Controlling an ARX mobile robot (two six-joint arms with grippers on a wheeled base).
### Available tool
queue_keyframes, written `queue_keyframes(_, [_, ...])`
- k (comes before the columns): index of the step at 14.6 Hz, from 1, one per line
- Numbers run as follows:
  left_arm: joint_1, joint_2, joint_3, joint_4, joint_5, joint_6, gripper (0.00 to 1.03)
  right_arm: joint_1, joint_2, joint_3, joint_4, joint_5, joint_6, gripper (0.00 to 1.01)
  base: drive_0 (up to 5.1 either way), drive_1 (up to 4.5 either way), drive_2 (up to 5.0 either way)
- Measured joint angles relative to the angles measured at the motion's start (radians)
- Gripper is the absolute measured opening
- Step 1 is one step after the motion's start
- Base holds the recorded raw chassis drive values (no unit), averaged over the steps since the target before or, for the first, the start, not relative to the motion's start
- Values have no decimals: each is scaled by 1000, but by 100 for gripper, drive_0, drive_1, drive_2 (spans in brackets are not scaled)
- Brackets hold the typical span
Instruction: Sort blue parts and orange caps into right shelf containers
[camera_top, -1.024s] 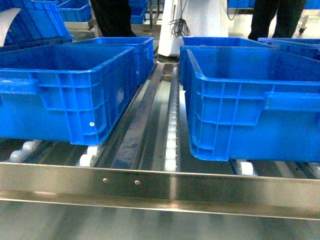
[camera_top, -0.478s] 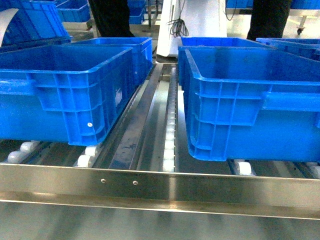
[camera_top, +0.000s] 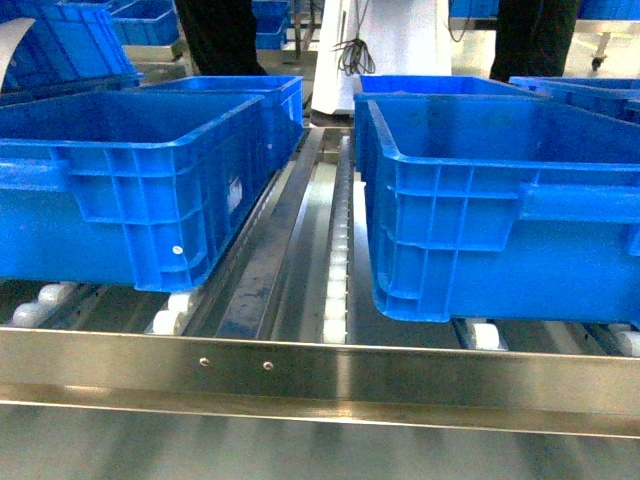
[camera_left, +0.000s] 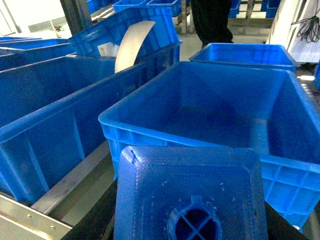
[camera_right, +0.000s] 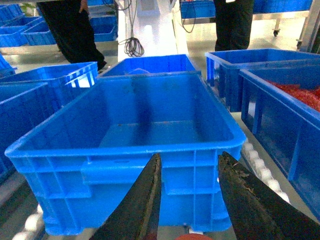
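The head view shows neither gripper. In the left wrist view a blue part (camera_left: 190, 180) with a round stud fills the lower frame, and my left gripper (camera_left: 192, 222) is shut on it, dark fingers showing at both sides. It hangs in front of an empty blue bin (camera_left: 150, 125). In the right wrist view my right gripper (camera_right: 189, 156) holds an orange cap (camera_right: 192, 237) deep between its fingers; only the cap's top edge shows. It faces the right shelf container (camera_right: 125, 150), which is empty. That container (camera_top: 500, 200) stands right on the shelf (camera_top: 320, 375).
A second blue bin (camera_top: 130, 170) sits left on the shelf, with a lane of white rollers (camera_top: 337, 300) between the two. Another bin holding red-orange pieces (camera_right: 300, 95) is at the far right. Another robot stands behind the shelf. A curved pale strip (camera_left: 131, 45) rises at the left.
The bins and shelf rail have slid slightly left in the head view, so the camera has shifted a little. No gripper appears in any head frame.
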Motion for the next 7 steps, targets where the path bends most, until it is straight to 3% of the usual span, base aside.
queue_keyframes(1, [-2,0,0,0,1,0,44,10,-33,-41,-8,6,-5,34,0,0,0])
queue_keyframes(2, [-2,0,0,0,3,0,44,56,-66,-74,-16,58,-9,34,0,0,0])
queue_keyframes(3, [-2,0,0,0,3,0,44,87,-74,-78,-11,66,-14,34,0,0,0])
queue_keyframes(7, [-2,0,0,0,3,0,44,85,-73,-77,-14,76,-18,34,0,0,0])
